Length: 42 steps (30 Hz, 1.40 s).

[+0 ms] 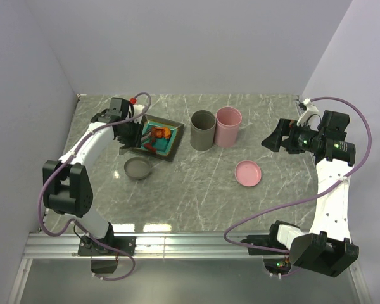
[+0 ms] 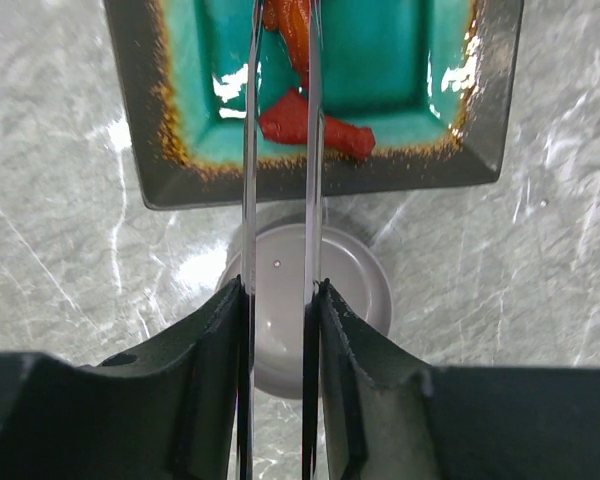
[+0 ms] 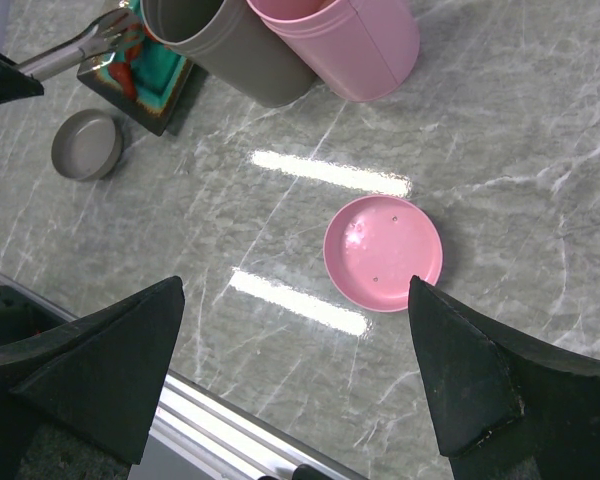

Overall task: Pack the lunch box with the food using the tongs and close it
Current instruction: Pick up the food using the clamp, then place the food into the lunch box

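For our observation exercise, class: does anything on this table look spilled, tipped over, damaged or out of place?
Nothing stands out. The grey container and pink container stand upright, the grey lid and pink lid lie flat on the table, and the food sits on the plate.

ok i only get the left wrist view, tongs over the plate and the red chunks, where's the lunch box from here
Observer: two open cups stand upright side by side just right of the plate: a grey cup, then a pink cup further right.
Operator: and lids? i only see the grey lid below the tongs
Observer: the pink lid lies alone on the table, nearer the arm bases than the pink cup.
Operator: is the right arm in the way
Observer: no, the right end effector hangs open and empty above the table, right of both cups.
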Available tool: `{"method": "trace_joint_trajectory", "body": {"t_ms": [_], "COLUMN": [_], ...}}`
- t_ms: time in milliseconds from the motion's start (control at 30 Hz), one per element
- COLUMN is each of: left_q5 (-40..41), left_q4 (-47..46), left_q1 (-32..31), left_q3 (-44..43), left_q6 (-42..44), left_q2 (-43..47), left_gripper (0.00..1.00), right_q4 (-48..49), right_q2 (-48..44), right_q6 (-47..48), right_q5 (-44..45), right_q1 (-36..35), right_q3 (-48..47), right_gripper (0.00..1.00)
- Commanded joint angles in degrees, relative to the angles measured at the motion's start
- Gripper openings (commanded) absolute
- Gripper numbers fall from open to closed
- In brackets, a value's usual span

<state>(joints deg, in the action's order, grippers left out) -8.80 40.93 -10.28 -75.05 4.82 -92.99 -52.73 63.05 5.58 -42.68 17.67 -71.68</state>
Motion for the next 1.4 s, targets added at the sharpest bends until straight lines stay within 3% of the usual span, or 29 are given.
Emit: {"method": "trace_joint_trajectory", "body": {"t_ms": [0, 300, 467, 667, 967, 1367], "left_q5": [0.36, -2.10, -8.77, -11.58, -10.98, -6.50], "left_q4": [-2.25, -1.55, -3.65, -4.98, -6.38, -8.23], "left_q1": [-0.26, -0.26, -0.96, -5.97, -16.51, -19.77], "left_q3": [-3.61, -7.57, -8.63, -11.52, -15.66, -17.50], "left_q6": [-1.57, -2.80, -2.36, -1.39, -1.04, -1.04], "left_q2": [1.93, 4.83, 9.56, 12.48, 7.49, 0.09], "left_gripper": [0.34, 0.32, 0.32, 0.32, 0.33, 0.34], "right_q4": [0.52, 0.70, 0.52, 0.61, 0.35, 0.70], "right_q2": [-0.38, -0.56, -0.38, -0.56, -1.26, -1.52], "right_q6": [-0.14, -0.14, -0.14, -0.14, 0.22, 0.04], "right_q5": [0.14, 0.14, -0.13, -0.48, -0.21, -0.13], "right_q1": [0.52, 0.52, 0.52, 0.44, 0.52, 0.52], "right_q3": [-1.53, -1.18, -1.53, -1.53, -1.18, -0.83], "right_gripper": [1.00, 1.00, 1.00, 1.00, 1.00, 1.00]}}
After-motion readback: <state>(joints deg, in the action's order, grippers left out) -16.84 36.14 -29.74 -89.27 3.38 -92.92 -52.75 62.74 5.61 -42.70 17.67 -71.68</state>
